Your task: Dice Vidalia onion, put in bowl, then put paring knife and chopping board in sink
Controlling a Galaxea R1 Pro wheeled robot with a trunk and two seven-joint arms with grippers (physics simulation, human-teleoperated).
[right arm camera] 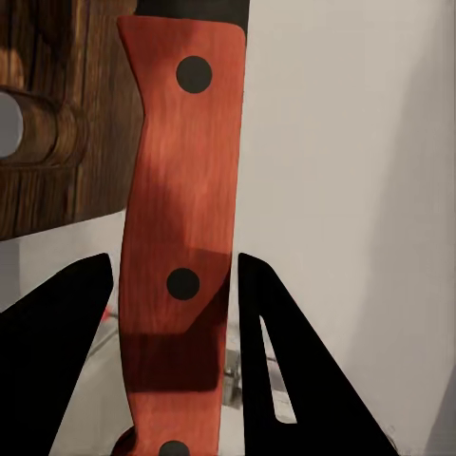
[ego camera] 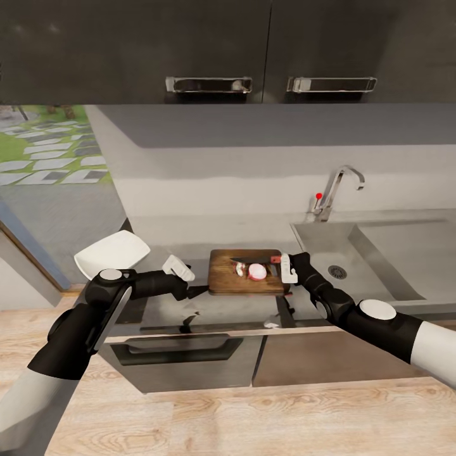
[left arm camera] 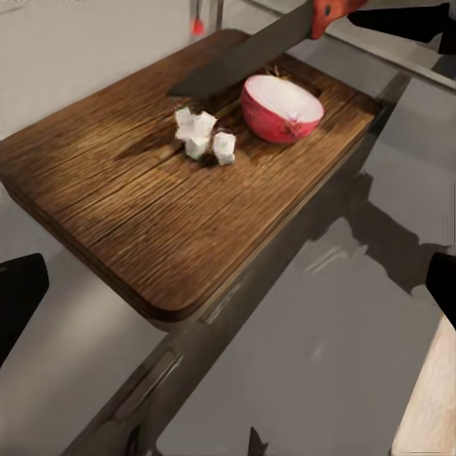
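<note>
The brown chopping board [ego camera: 247, 285] lies on the grey countertop [ego camera: 164, 231], just left of the sink [ego camera: 380, 253]. On it sit a cut onion half [ego camera: 257, 272], flat face up, and a few white diced cubes [ego camera: 240, 269]. In the left wrist view the onion half [left arm camera: 280, 106] lies beside the cubes [left arm camera: 202, 133] on the board [left arm camera: 123, 218]. My right gripper [ego camera: 288, 269] is shut on the red handle of the paring knife [right arm camera: 180, 237], whose dark blade [left arm camera: 242, 62] hovers over the board by the onion. My left gripper [ego camera: 179, 268] hangs open left of the board. The white bowl [ego camera: 113, 252] stands further left.
A chrome tap [ego camera: 335, 190] with a red dot rises behind the sink basin. Dark wall cabinets [ego camera: 209, 50] hang overhead. A window [ego camera: 44, 164] is at the left, and drawer fronts [ego camera: 183, 351] run below the counter edge.
</note>
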